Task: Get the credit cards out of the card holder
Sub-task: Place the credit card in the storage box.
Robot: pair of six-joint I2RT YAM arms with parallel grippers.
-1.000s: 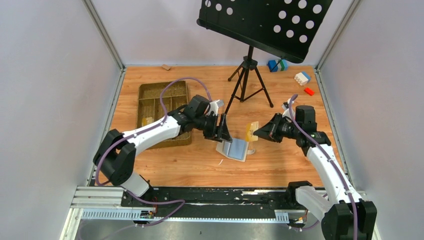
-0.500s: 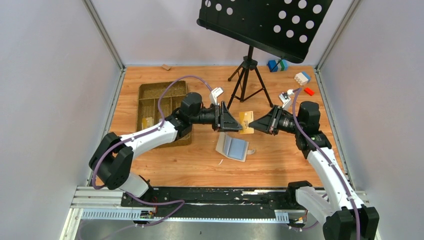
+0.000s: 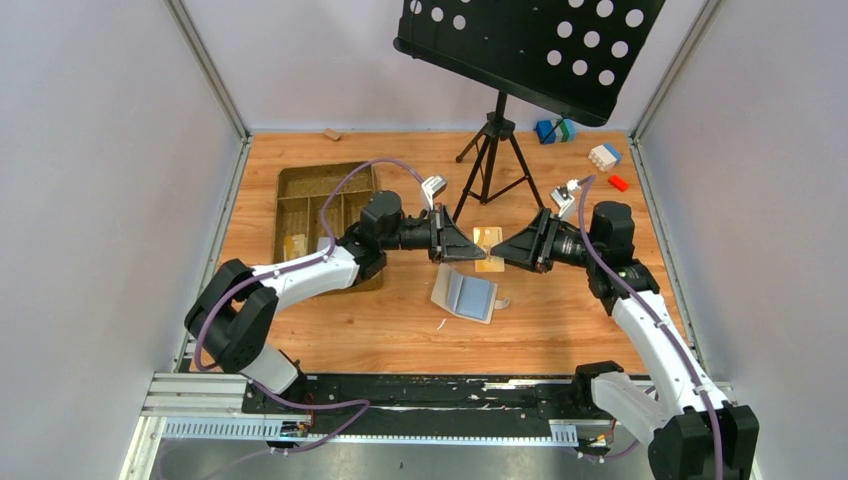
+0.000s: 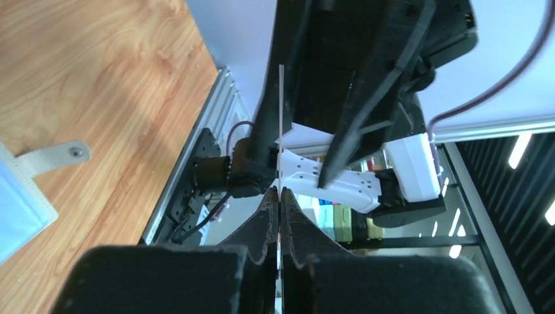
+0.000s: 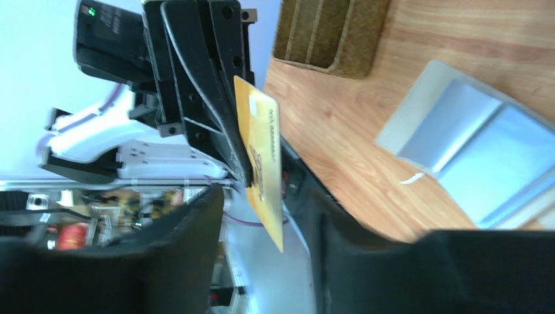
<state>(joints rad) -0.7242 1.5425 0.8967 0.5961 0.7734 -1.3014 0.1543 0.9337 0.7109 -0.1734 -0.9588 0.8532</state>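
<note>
The orange-yellow card (image 3: 489,246) is held in the air over the worktop (image 3: 560,320), just behind the card holder (image 3: 466,294), which lies opened flat w/ its light blue inside turned up. One end of the card is pinched by the left gripper (image 3: 476,254), its jaws pressed together on the two flat faces; in the left wrist view the card is seen edge-on, as a thin line between the pads. The right gripper (image 3: 503,252) is placed at the opposite end w/ jaws spread, one on each side of the card, and no contact is seen in the right wrist view, so the card is judged to be carried by the left side only. The card is probably very light, thin, stiff but a bit springy, and smooth, so it can slip or turn in a weak pinch. It is best taken on the flat faces near a short end, w/ good overlap of the pads, not on the edges. No other card can be made out in the holder; whether its pockets are empty cannot be told. Small pale things lie in the woven tray (image 3: 300,195) at the left, approx. card-coloured, but they are too small to be named.
</note>
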